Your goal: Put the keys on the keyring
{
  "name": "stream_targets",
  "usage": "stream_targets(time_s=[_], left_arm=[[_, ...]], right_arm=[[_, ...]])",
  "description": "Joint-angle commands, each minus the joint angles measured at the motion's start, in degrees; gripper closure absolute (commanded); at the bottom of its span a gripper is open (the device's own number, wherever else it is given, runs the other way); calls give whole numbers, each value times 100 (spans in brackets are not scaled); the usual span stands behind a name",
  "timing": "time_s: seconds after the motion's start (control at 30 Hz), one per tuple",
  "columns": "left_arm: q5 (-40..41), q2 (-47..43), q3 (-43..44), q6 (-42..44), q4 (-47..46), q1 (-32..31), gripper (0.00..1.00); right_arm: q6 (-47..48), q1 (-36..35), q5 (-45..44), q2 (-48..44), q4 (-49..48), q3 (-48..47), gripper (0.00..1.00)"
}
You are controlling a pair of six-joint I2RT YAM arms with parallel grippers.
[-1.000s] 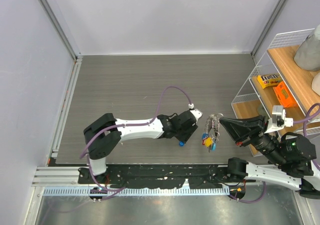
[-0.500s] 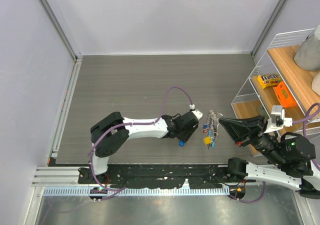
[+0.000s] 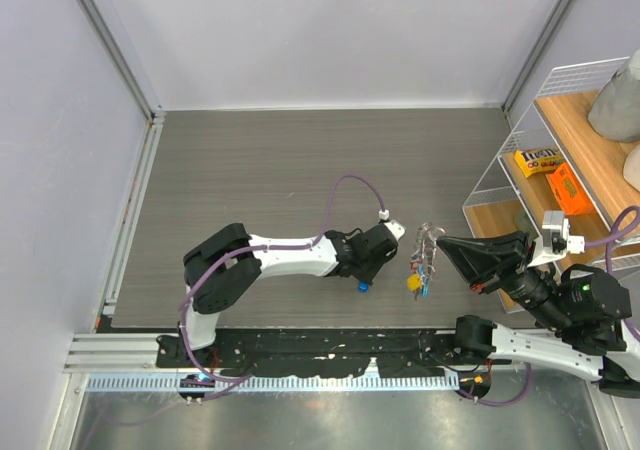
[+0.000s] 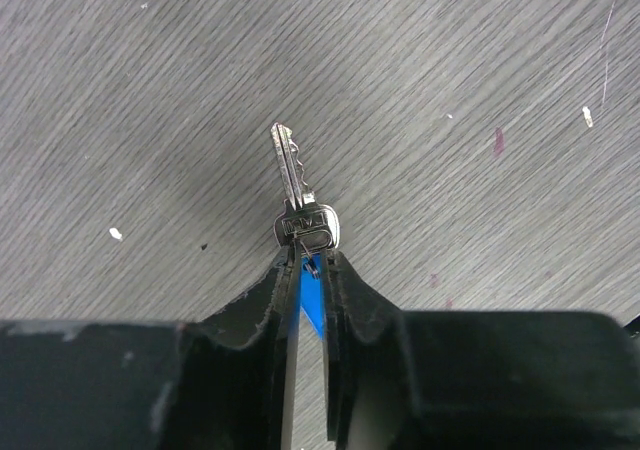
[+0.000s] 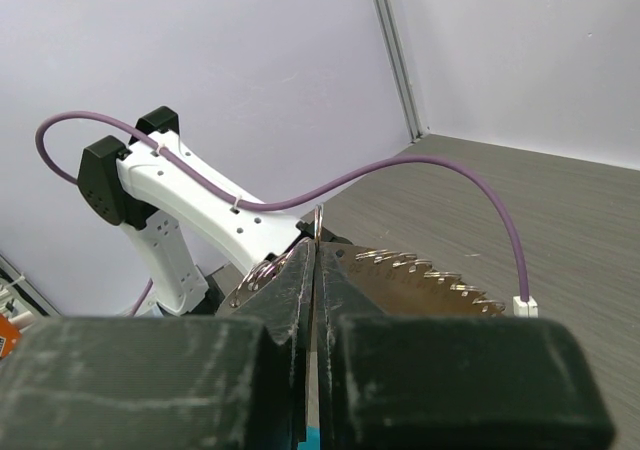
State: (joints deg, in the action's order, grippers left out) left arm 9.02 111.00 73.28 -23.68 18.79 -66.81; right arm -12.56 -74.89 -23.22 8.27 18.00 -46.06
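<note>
1. Keyring (image 3: 428,238) is up off the table (image 3: 250,170), pinched at the tip of the right gripper (image 3: 443,241), fingers clamped tight on it (the right wrist view shows a thin loop poking up between the tips, with a jagged silver edge beside them).
2. Hanging keys (image 3: 417,278) dangle under it, with yellow and blue tags.
3. Left gripper (image 4: 305,258) is closing on one silver key (image 4: 298,195) with a blue tag, flat on the table, blade pointing away from the gripper.
4. From the top, that key is near the bunch, to its left, not touching.

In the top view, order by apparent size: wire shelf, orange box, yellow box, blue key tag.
1. wire shelf
2. orange box and yellow box, too alike to rank
3. blue key tag, smallest
</note>
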Motion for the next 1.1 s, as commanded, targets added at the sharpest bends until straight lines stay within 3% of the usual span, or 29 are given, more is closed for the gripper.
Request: stream_targets(time_s=[0.0,0.13,0.4,1.07], left_arm=[[74,-17,38,-40,-182,-25,85],[39,-17,-32,4,-209,-34,100],[-14,-754,-533,197,-472,-17,100],[-875,-4735,-1711,769,-218,-184,100]], right_arm=[[-71,-17,72,78,-446,-34,94],[-98,-17,90,78,-420,-43,94],[-80,-17,327,227,-148,-289,94],[34,-25,1540,1018,863,-940,94]])
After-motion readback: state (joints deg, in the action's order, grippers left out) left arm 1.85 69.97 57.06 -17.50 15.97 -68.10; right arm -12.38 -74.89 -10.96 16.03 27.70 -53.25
